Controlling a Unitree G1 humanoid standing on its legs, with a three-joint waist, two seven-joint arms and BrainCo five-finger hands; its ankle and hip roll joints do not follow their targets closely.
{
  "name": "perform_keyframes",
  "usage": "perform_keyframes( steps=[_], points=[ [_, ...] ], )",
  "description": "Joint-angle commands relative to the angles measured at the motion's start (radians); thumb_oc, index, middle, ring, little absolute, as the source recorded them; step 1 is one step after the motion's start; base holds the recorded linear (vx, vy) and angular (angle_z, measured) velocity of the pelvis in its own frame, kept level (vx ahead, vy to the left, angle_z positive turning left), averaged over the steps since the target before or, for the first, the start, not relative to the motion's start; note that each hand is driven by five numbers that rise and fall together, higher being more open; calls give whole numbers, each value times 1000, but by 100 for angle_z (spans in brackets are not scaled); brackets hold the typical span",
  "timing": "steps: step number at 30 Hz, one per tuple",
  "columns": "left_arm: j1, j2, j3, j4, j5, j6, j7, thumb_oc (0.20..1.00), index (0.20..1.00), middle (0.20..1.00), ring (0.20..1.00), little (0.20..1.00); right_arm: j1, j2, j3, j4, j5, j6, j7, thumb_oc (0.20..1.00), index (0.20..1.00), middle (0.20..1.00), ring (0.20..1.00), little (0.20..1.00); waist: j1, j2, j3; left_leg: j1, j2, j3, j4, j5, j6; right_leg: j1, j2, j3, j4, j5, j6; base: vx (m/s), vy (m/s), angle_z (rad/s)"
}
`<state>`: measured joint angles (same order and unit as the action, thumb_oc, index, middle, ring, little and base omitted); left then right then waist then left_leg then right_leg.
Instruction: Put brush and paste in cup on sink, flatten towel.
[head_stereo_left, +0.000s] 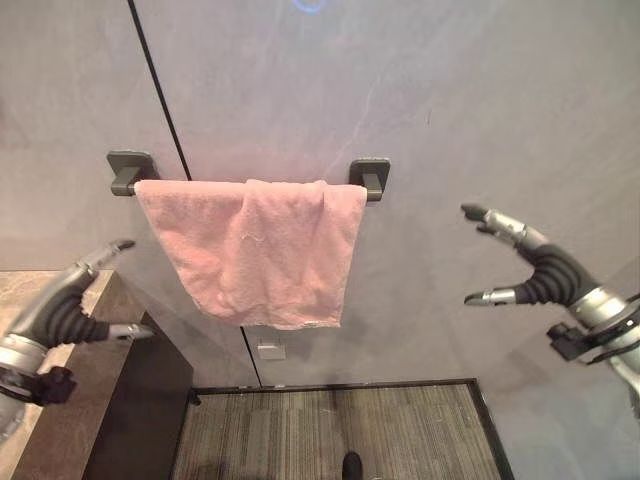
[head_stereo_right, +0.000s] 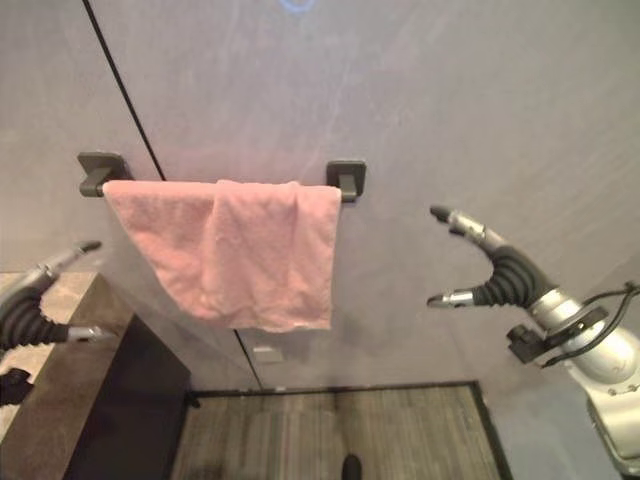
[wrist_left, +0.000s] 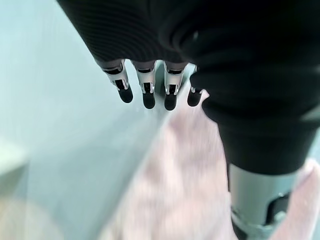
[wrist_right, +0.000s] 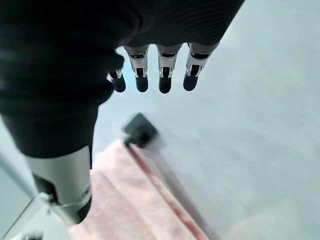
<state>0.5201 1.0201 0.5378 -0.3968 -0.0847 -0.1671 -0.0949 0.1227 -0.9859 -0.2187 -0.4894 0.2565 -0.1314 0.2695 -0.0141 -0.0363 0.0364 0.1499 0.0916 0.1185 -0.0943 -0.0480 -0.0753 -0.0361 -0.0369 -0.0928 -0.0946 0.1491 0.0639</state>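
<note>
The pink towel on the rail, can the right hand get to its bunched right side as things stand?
Probably yes. The right hand is open, off to the side of the pink towel, with bare wall between them. The towel hangs in front of the rail, its right side exposed.

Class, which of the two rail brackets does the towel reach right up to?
Both: the pink towel starts right beside the left bracket and runs right up to the right bracket.

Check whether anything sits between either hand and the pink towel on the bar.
Nothing visible does. The pink towel hangs bunched on the wall bar, with open wall on both sides. The left hand and right hand hover open on either side of it, apart from the cloth.
</note>
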Motion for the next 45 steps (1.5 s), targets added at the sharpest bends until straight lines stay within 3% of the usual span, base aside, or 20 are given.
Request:
perform_keyframes(
  steps=[1,5,7,10,14,19,20,25,27,33,39,45],
  points=[
    [-81,65,49,-13,-110,-73,51,1000,1000,1000,1000,1000,-131,4,18,-47,15,-101,-58,1000,1000,1000,1000,1000,-12,-6,8,-7,-33,13,7,10,10,95,-73,5,7,-79,125,0,0,0],
    [-100,91,74,-7,-59,-74,72,1000,1000,1000,1000,1000,-196,-41,7,-48,-71,-114,-96,1000,1000,1000,1000,1000,-12,-4,5,-6,-34,16,7,6,10,95,-74,7,7,-79,126,1,7,-1],
    [-174,145,51,17,13,-76,123,1000,1000,1000,1000,1000,-331,-90,85,-3,-139,-107,-152,1000,1000,1000,1000,1000,-10,-4,1,-6,-36,22,7,6,8,91,-76,10,7,-76,127,-8,27,-5],
    [-237,224,20,36,37,-79,132,1000,1000,1000,1000,1000,-468,-145,190,28,-140,-93,-157,1000,1000,1000,1000,1000,-6,-5,0,-7,-37,28,7,8,8,86,-76,12,7,-72,128,0,0,0],
    [-348,315,-59,120,20,-84,146,1000,1000,1000,1000,1000,-724,-238,428,135,-129,-65,-152,1000,1000,1000,1000,1000,-1,-10,8,-14,-41,44,7,12,5,68,-78,20,7,-60,133,-8,7,0],
    [-397,364,-96,169,63,-83,166,1000,1000,1000,1000,1000,-889,-274,580,208,-138,-52,-156,1000,1000,1000,1000,1000,2,-9,15,-28,-40,57,7,17,4,50,-78,27,7,-50,135,-26,16,-12],
    [-411,412,-107,180,84,-79,163,1000,1000,1000,1000,1000,-958,-287,648,230,-156,-34,-137,1000,1000,1000,1000,1000,6,-17,19,-33,-38,63,7,20,3,40,-78,29,7,-47,137,-20,17,-15],
    [-505,475,-202,230,109,-72,149,1000,1000,1000,1000,1000,-1179,-267,868,333,-209,7,-120,1000,1000,1000,1000,1000,-3,-19,25,-51,-37,77,7,25,2,16,-77,39,7,-36,139,-17,9,-12],
    [-621,492,-315,246,158,-57,151,1000,1000,1000,1000,1000,-1272,-210,959,415,-268,29,-121,1000,1000,1000,1000,1000,-9,-17,31,-53,-36,77,7,24,4,14,-76,39,7,-36,139,0,0,0],
    [-754,493,-436,258,182,-53,149,1000,1000,1000,1000,1000,-1312,-161,993,456,-300,39,-121,1000,1000,1000,1000,1000,-12,-11,39,-51,-37,74,7,22,7,15,-76,37,7,-39,137,6,2,1],
    [-982,506,-648,260,196,-50,129,1000,1000,1000,1000,1000,-1374,-107,1045,483,-308,47,-105,1000,1000,1000,1000,1000,-6,-10,42,-42,-36,71,7,17,10,25,-72,37,7,-50,136,29,-4,1],
    [-1046,517,-743,227,181,-56,76,1000,1000,1000,1000,1000,-1340,-83,1035,466,-301,43,-84,1000,1000,1000,1000,1000,-3,-9,40,-30,-34,71,7,9,10,37,-69,37,7,-59,134,0,0,0]
  ],
)
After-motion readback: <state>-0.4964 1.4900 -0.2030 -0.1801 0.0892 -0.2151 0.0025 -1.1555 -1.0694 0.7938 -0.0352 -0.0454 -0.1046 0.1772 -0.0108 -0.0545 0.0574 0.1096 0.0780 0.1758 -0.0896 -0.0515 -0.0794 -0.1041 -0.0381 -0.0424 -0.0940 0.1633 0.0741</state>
